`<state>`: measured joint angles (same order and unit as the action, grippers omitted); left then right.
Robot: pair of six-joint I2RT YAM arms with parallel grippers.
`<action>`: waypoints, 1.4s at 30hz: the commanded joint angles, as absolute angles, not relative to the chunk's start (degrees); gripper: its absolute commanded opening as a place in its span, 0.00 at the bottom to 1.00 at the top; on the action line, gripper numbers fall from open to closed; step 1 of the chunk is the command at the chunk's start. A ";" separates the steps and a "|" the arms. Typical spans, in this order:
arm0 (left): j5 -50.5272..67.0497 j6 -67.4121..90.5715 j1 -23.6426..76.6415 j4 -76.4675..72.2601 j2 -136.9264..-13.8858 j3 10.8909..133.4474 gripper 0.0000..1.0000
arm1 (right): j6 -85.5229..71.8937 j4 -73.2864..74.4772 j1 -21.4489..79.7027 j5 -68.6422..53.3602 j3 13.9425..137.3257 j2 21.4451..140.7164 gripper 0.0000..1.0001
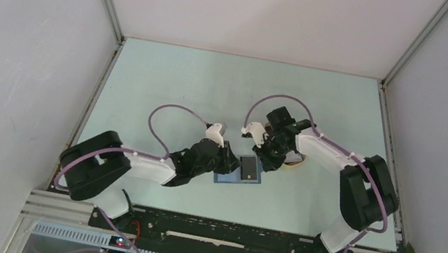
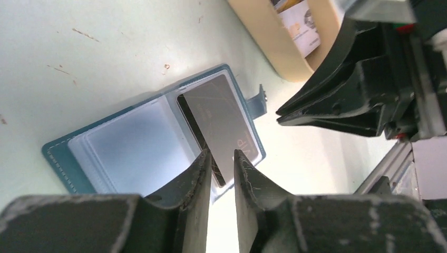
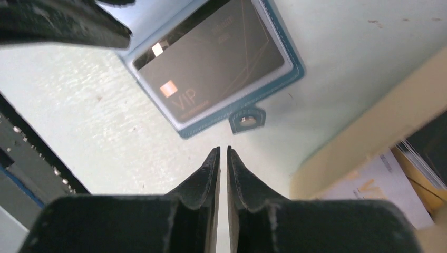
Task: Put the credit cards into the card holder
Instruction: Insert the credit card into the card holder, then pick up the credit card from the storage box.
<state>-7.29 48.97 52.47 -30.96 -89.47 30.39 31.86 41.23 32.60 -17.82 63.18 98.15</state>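
Note:
The teal-blue card holder [image 1: 226, 177] lies open on the table, its clear pockets [image 2: 132, 142] facing up. A dark grey credit card [image 2: 221, 121] marked VIP rests on its right half [image 3: 211, 68], over the side with the snap tab [image 3: 246, 120]. My left gripper [image 2: 222, 155] hovers at the card's near end, jaws a narrow gap apart with nothing clamped. My right gripper [image 3: 223, 150] sits just off the tab side, jaws a thin slit apart and empty. More credit cards [image 3: 379, 184] lie in the beige tray [image 3: 358, 142].
The beige oval tray [image 1: 295, 161] stands right of the card holder, partly under the right arm. The two grippers [image 1: 231, 162] [image 1: 265, 162] flank the holder closely. White walls enclose the pale green table [image 1: 214, 90] on three sides.

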 commanded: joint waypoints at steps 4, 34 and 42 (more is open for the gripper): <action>-8.40 36.50 52.05 -32.92 -75.34 25.75 0.30 | 39.07 46.72 29.67 -23.41 64.96 87.69 0.17; 4.36 -2.38 49.63 -49.31 -75.53 32.74 1.00 | 88.14 46.45 10.47 -42.98 72.77 89.72 0.90; 2.51 -1.14 49.65 -41.74 -78.73 36.07 0.95 | 64.70 49.75 10.03 -40.83 89.01 104.81 0.65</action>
